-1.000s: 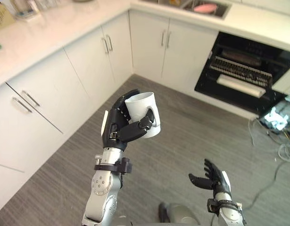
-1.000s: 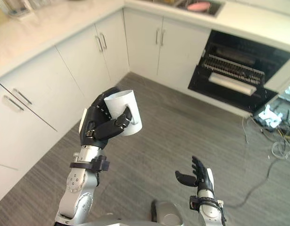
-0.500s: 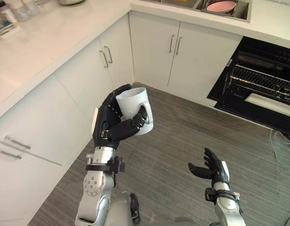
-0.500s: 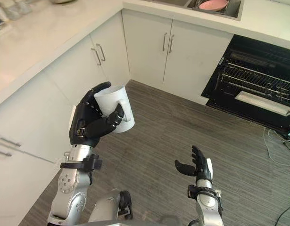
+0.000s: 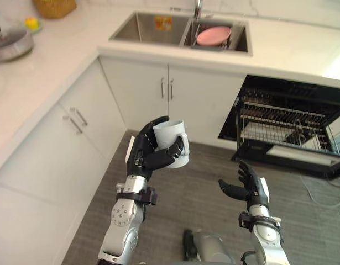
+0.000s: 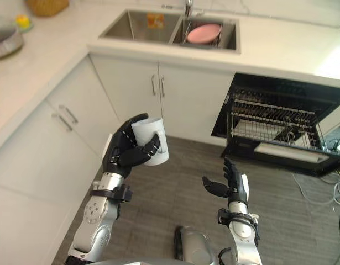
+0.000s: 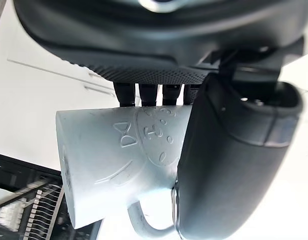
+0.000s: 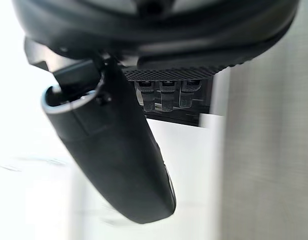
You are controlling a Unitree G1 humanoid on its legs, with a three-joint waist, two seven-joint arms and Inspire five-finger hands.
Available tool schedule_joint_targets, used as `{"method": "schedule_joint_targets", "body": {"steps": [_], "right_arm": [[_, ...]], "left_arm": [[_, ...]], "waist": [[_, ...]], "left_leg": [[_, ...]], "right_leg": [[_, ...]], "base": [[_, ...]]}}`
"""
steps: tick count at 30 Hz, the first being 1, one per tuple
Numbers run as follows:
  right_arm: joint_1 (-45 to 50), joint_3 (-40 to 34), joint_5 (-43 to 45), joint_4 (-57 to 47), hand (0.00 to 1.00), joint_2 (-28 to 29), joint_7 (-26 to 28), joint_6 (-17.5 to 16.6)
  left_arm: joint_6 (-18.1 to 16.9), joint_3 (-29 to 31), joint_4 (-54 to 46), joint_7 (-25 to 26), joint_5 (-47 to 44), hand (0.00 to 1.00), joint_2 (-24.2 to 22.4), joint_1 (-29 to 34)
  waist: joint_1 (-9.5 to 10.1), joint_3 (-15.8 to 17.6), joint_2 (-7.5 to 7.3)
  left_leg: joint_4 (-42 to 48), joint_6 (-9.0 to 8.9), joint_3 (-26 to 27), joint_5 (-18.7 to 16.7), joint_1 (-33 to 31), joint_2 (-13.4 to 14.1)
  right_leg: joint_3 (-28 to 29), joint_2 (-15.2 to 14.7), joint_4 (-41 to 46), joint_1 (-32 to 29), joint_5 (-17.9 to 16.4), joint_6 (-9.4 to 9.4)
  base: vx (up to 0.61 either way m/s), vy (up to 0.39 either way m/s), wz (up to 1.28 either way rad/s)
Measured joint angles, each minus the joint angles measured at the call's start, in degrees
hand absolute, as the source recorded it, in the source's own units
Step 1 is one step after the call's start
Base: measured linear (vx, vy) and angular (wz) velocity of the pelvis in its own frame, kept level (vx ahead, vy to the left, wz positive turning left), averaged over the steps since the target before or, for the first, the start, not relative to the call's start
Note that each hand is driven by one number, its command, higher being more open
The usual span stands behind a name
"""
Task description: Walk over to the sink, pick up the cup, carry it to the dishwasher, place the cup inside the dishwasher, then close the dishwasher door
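Closest to me, the right robot hand hangs low over the grey floor, fingers spread and relaxed, holding nothing. Beside it and raised higher, the left robot hand is clamped on the white cup, fingers and thumb curled round its body, with the cup tipped a little and its mouth upward. Past them stand white cupboards, and to the right the dishwasher gapes open with its wire rack showing. Above, set into the pale desk, the sink holds a pink dish.
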Motion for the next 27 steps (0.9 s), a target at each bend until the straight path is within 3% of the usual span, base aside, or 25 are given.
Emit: {"method": "schedule_joint_targets", "body": {"steps": [1, 3, 5, 7, 8, 9, 10, 11, 12, 14, 15, 17, 18, 19, 20, 23, 24, 25, 26, 27], "right_arm": [[-0.05, 0.07, 0.01, -1.99, 0.90, 0.08, -0.20, -0.63], [-1.81, 0.10, 0.02, -5.86, 0.90, -0.15, -0.49, -3.18], [-4.34, 0.01, 0.03, -5.88, 0.90, -0.28, -0.66, -3.76], [-5.05, 0.01, 0.05, -4.95, 0.90, -0.70, -0.89, -3.79], [-5.57, -0.12, 0.07, -3.78, 0.90, -1.21, -0.98, -3.78], [-5.66, -0.05, 0.20, -3.01, 0.90, -1.67, -0.99, -3.69], [-5.66, 0.18, 0.43, -2.85, 0.90, -1.54, -0.99, -3.54], [-5.64, 0.56, 0.64, -2.62, 0.90, -0.95, -0.96, -3.49], [-5.57, 1.49, 0.75, -3.04, 0.90, -0.72, -0.86, -3.45], [-5.62, 1.97, 1.20, -4.46, 0.90, -0.35, -0.61, -3.49], [-5.67, 2.25, 1.74, -4.96, 0.90, -0.28, -0.39, -3.49], [-7.40, 4.14, 2.32, -5.64, 0.90, 0.37, 0.41, -3.49], [-7.88, 4.75, 2.32, -5.64, 0.90, 0.65, 0.82, -3.49], [-9.03, 6.76, 2.32, -5.64, 0.90, 0.85, 1.71, -3.56], [-9.51, 7.59, 2.32, -5.64, 0.90, 0.83, 2.14, -3.64], [-12.34, 10.30, 2.46, -5.79, 0.90, 0.78, 3.66, -4.51], [-12.84, 10.86, 2.65, -5.82, 0.90, 0.75, 3.78, -4.74], [-12.89, 11.21, 2.92, -6.24, 0.90, 0.71, 3.85, -4.79], [-12.40, 11.13, 3.01, -6.61, 0.90, -0.58, 4.00, -4.87], [-11.95, 11.04, 3.05, -7.09, 0.90, -1.31, 4.14, -4.86]], "left_arm": [[-0.08, -0.34, -0.59, -0.21, 0.00, 0.30, 0.02, 0.16], [-0.54, -0.85, -2.31, -0.93, 0.04, 0.30, -0.06, 0.23], [-0.73, -0.65, -2.20, -1.15, 0.12, 0.30, 0.14, 0.13], [-0.71, -0.64, -1.95, -1.13, 0.66, 0.30, 0.13, 0.31], [-0.73, -0.51, -2.00, -1.11, 0.99, 0.30, 0.14, 0.30], [-0.74, -0.05, -2.01, -1.05, 1.03, 0.30, 0.09, 0.32], [-0.73, 0.33, -1.97, -0.89, 1.03, 0.30, 0.21, 0.39], [-0.71, 0.60, -1.95, -0.77, 1.03, 0.30, 0.93, 0.41], [-0.68, 1.93, -1.90, -0.04, 1.03, 0.30, 1.73, 0.17], [-0.67, 2.82, -1.90, 0.31, 1.06, 0.30, 2.39, 0.06], [-0.66, 2.88, -1.90, 0.46, 1.07, 0.30, 2.57, 0.05], [-0.59, 2.91, -1.88, 1.17, 1.24, 0.30, 3.40, 0.16], [-0.56, 2.92, -1.83, 1.34, 1.31, 0.30, 3.70, 0.20], [-0.57, 3.22, -1.87, 1.37, 2.37, 0.30, 4.03, 0.12], [-0.64, 3.34, -1.89, 1.38, 2.52, 0.30, 4.01, 0.04], [-1.18, 4.80, -1.88, 1.37, 2.94, 0.30, 3.98, -0.49], [-1.18, 5.07, -1.76, 1.39, 3.10, 0.30, 3.98, -0.53], [-1.19, 5.19, -1.65, 1.43, 3.14, 0.30, 4.14, -0.56], [-1.29, 4.92, 0.06, 1.35, 3.21, 0.30, 2.93, -0.67], [-1.28, 4.90, 0.83, 1.32, 3.25, 0.30, 1.90, -0.70]], "waist": [[0.07, 0.00, -0.04], [0.92, 0.02, -0.12], [2.22, 0.48, -1.01], [2.34, 0.40, -0.93], [2.48, 0.34, -0.83], [2.56, -0.20, 0.07], [2.78, -0.30, 0.10], [2.74, -0.41, -1.06], [1.48, -1.20, -2.55], [1.46, -1.44, -2.97], [1.43, -1.51, -3.09], [1.62, -1.46, -3.25], [1.56, -1.45, -3.24], [1.39, -1.47, -3.18], [1.32, -1.67, -3.10], [1.16, -1.77, -3.03], [1.14, -1.95, -3.31], [0.97, -2.16, -3.78], [-0.03, -2.40, -1.66], [0.03, -2.80, -0.69]], "left_leg": [[1.54, 0.10, 0.01, -0.50, -2.24, 0.36], [-0.74, 2.13, -0.04, -2.85, -8.85, 0.39], [-13.42, 3.84, -2.25, -4.59, -12.28, -2.90], [-24.10, 3.33, -6.17, -4.22, -13.05, -6.55], [-33.33, 2.64, -10.47, -2.69, -13.21, -9.16], [-41.60, 1.33, -14.16, 3.81, -12.30, -10.69], [-41.84, 1.60, -13.96, 7.62, -11.31, -11.15], [-40.60, 2.62, -12.59, 7.05, -11.13, -11.84], [-36.77, 4.47, -10.33, 3.97, -12.44, -12.95], [-34.27, 6.06, -6.95, 0.61, -12.07, -13.25], [-34.38, 6.57, -5.99, -0.07, -11.52, -13.58], [-37.73, 7.91, -1.28, -1.56, -6.37, -13.97], [-39.28, 8.03, -0.21, -1.63, -4.39, -14.01], [-42.89, 8.05, 2.16, -1.76, 0.31, -13.69], [-44.15, 7.93, 3.07, -1.84, 1.66, -13.33], [-47.47, 6.54, 7.82, -2.49, 6.08, -11.35], [-47.66, 5.67, 8.87, -2.83, 7.09, -11.12], [-47.49, 4.55, 9.01, -3.51, 7.81, -11.27], [-46.46, 2.69, 8.00, -5.11, 8.35, -9.46], [-45.56, 2.42, 7.52, -5.32, 8.28, -8.22]], "right_leg": [[0.42, -0.02, -1.14, 1.59, 0.00, -0.01], [3.79, -0.49, -5.16, 6.11, -0.03, -0.04], [8.02, -2.36, -7.73, 10.12, -1.38, 1.12], [10.29, -3.84, -7.55, 11.37, -2.93, 2.42], [12.37, -4.90, -6.71, 11.68, -4.69, 3.71], [15.36, -5.28, -4.67, 11.14, -7.62, 5.97], [16.83, -5.57, -3.73, 11.02, -8.82, 6.52], [18.10, -6.54, -3.08, 10.99, -9.79, 7.04], [19.53, -8.82, -2.66, 10.49, -10.47, 8.11], [21.68, -10.15, -0.22, 9.22, -10.45, 8.52], [21.99, -10.63, 1.81, 8.15, -10.32, 9.59], [20.80, -11.90, 15.09, 1.38, -7.74, 16.47], [19.52, -12.52, 18.03, 0.02, -7.88, 16.36], [14.55, -12.86, 22.88, -3.48, -9.37, 13.68], [12.39, -12.63, 23.75, -5.10, -10.07, 12.49], [1.71, -11.33, 17.16, -12.54, -10.63, 8.44], [-0.97, -10.57, 11.65, -13.37, -8.23, 6.26], [-1.98, -9.49, 5.02, -13.12, -0.75, 4.76], [-2.18, -7.42, 4.02, -11.43, 1.89, 4.93], [-2.13, -6.42, 3.21, -10.73, 1.46, 4.37]], "base": [[0.57, -0.005, -0.63], [0.47, 0.067, -0.74], [0.40, 0.192, -0.93], [0.37, 0.282, -0.68], [0.52, 0.475, -1.01], [0.37, 0.356, -1.09], [0.38, 0.380, -0.96], [0.30, 0.282, -0.70], [0.38, 0.350, -0.56], [0.32, 0.293, -0.66], [0.33, 0.296, -0.80], [0.31, 0.244, -0.88], [0.28, 0.175, -1.05], [0.16, 0.072, -0.82], [0.20, 0.077, -0.89], [0.21, -0.030, -0.79], [0.28, -0.094, -0.50], [0.32, -0.094, -0.23], [0.35, -0.083, -0.13], [0.36, -0.095, -0.11]]}}
